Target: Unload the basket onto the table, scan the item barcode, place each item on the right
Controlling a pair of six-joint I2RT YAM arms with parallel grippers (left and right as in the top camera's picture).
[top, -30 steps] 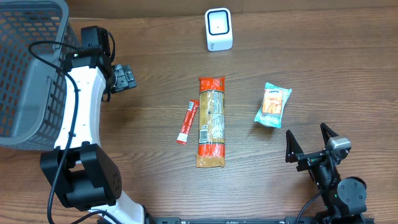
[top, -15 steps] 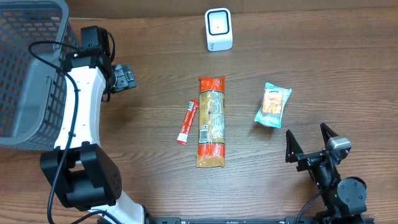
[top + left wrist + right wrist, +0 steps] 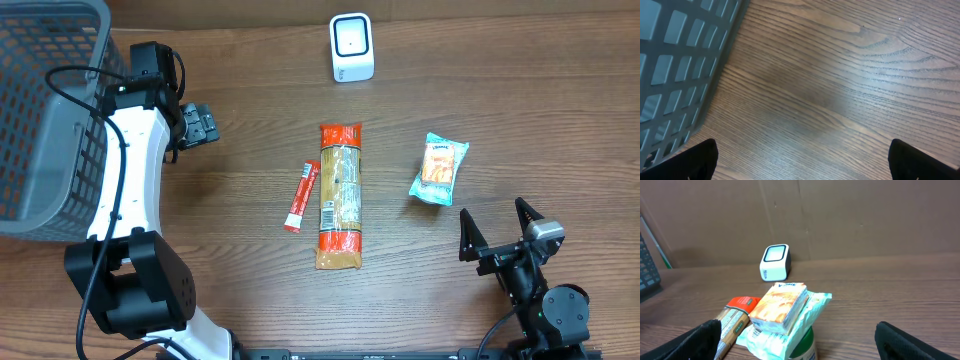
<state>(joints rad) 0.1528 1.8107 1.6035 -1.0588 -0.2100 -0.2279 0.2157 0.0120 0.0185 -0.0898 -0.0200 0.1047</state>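
Far left blocked by basket (image 3: 40, 120); open gap btwn scanner (image 3: 351, 47) & pasta pack (image 3: 340, 195).

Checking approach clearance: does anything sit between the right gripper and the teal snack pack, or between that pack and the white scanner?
Nothing visible does. Only bare table separates the open right gripper from the teal snack pack, and the pack from the white scanner; the pasta package lies clear of both.

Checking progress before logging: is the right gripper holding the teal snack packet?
No, the right gripper stands open, apart from the teal snack packet lying on a green-and-white container.
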